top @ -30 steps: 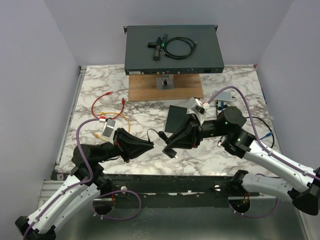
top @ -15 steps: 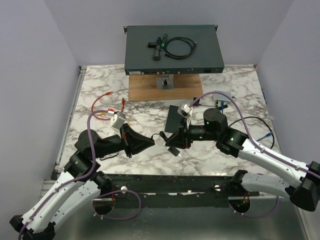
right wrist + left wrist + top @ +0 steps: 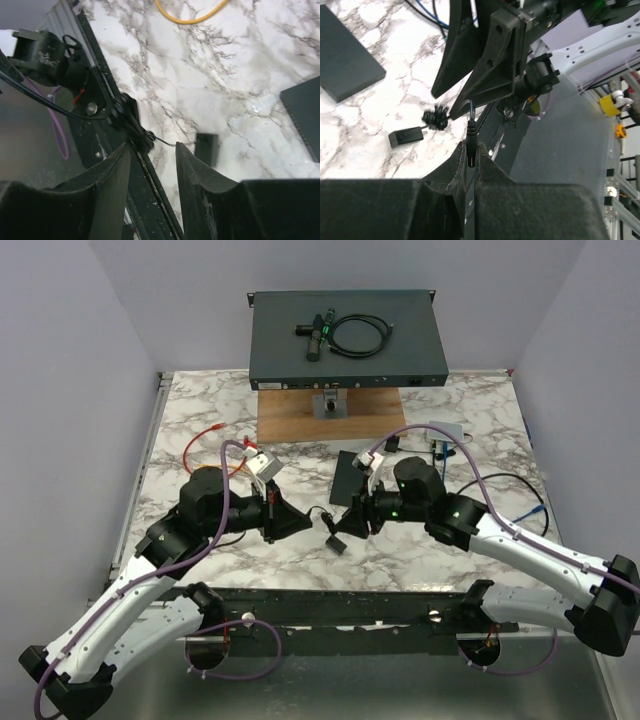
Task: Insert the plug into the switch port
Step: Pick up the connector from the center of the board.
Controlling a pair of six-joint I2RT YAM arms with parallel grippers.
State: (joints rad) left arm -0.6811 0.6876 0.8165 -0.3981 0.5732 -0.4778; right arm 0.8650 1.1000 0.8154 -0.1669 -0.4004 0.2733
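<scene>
So, counter (image 3: 200, 420): marbled slab; both arms meet near its 6 o'clock edge, well apart from the target.
Switch (image 3: 400, 340): dark flat box at 12 o'clock, raised on a wooden board (image 3: 290, 425). Its ports run along the face turned to 6 o'clock, too small for me to pick out the right one.
Left claw (image 3: 471, 152): clenched on the plug, pinching its moulded sleeve.
Right claw (image 3: 152, 150): released, as far as I can see. Its fingers stand apart with the cable bundle (image 3: 142, 140) in the gap, close to one finger, nothing pinched.
Adapter brick (image 3: 337, 545): small black block hanging from its cable above the counter, just at 5 o'clock of the claw tips. I judge it the only real weight here, and it will drag behind any carry.
Cable bundle: thin and limp, so it gives no support and may snag.
Plug (image 3: 470, 136): held off the counter in the left claw, near 6 o'clock. I judge it light, rigid and smooth enough to twist in a pinch. The wire leaves outward past the fingertips, so the mating end is probably buried between the fingers; I cannot see it. I would take hold on the sleeve just behind the tip, with the tip clear and in line with the claw.
</scene>
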